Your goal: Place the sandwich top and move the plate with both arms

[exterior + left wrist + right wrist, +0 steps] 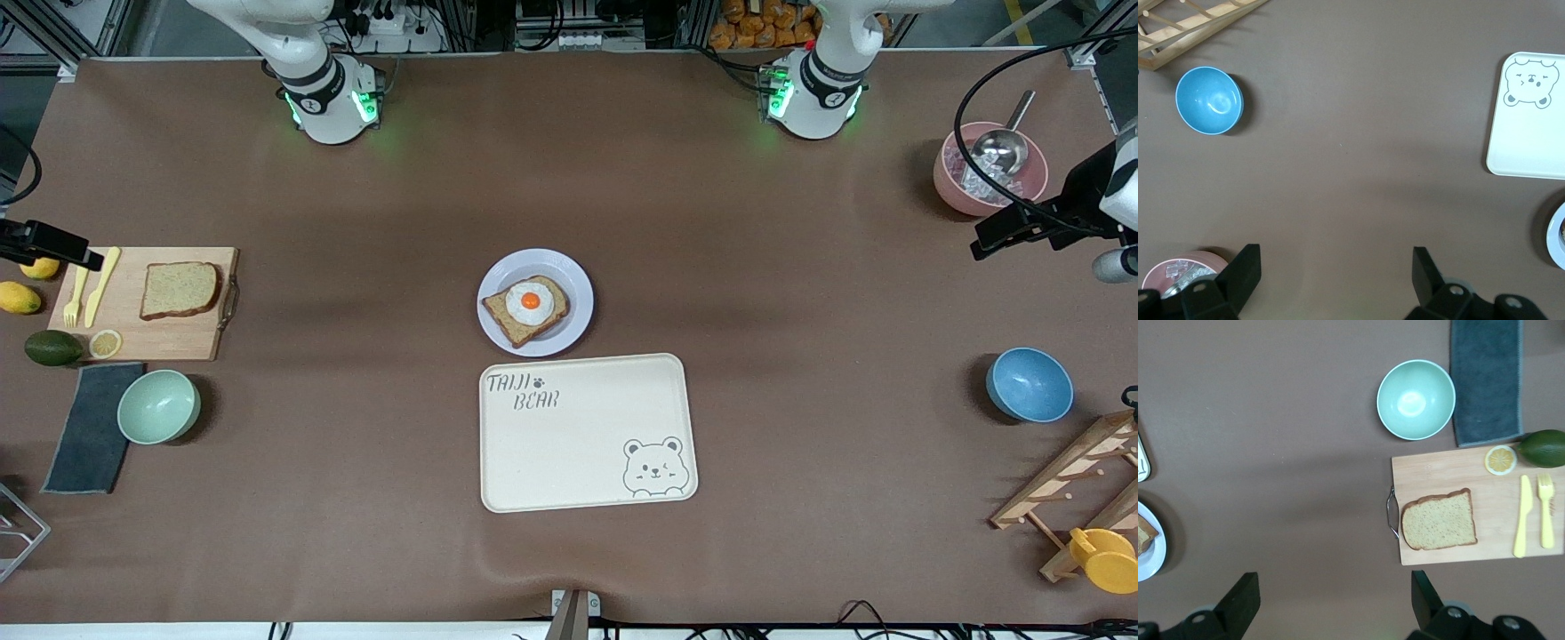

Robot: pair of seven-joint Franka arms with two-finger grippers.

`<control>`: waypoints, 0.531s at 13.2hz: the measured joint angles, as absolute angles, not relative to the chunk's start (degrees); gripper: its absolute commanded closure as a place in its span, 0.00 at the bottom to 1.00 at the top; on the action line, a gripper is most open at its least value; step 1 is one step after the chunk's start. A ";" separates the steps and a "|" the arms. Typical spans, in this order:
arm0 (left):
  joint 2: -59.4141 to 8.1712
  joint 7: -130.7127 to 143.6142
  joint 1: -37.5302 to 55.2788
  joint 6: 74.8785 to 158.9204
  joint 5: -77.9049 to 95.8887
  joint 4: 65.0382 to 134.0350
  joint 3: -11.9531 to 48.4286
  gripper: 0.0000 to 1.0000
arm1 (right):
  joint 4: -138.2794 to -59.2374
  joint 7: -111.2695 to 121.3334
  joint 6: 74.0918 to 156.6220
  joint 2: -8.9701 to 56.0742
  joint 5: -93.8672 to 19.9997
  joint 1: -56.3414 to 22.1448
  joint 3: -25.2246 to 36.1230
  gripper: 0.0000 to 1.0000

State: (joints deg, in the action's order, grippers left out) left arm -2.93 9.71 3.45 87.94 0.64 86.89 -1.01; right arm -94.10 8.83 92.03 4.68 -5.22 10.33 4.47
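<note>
The sandwich top (180,289), a plain brown bread slice, lies flat on a wooden cutting board (169,333) at the right arm's end of the table. At the table's middle stands the round pale plate (578,307), carrying a bread slice topped with a fried egg (529,307). My right gripper (1335,587) hangs open and empty high over bare table beside the board; the sandwich top (1438,520) shows in its view. High over the left arm's end, my left gripper (1337,263) is open too, with nothing between its fingers.
A cream bear tray (587,433) lies just nearer the camera than the plate. A mint bowl (158,406), grey cloth (89,427), avocado (52,348) and yellow cutlery (89,289) surround the board. A pink ice bowl (989,191), blue bowl (1029,384) and wooden rack (1076,484) stand at the left arm's end.
</note>
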 measured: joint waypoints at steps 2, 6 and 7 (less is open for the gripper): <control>-3.09 9.69 3.71 86.90 0.64 86.90 -0.80 0.00 | -96.10 11.70 93.03 6.37 -6.34 13.07 4.53 0.00; -3.45 9.83 5.00 86.39 1.23 86.95 0.87 0.00 | -97.56 17.51 95.34 12.98 -6.87 17.64 4.61 0.00; -3.90 10.00 5.42 86.40 2.15 87.02 1.22 0.00 | -97.60 19.46 96.33 14.67 -6.90 18.52 4.61 0.00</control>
State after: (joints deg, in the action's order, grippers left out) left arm -3.90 10.00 5.42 86.40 2.15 87.02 1.22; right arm -97.60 19.46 96.33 14.67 -6.90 18.52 4.61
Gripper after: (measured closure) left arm 0.000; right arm 0.000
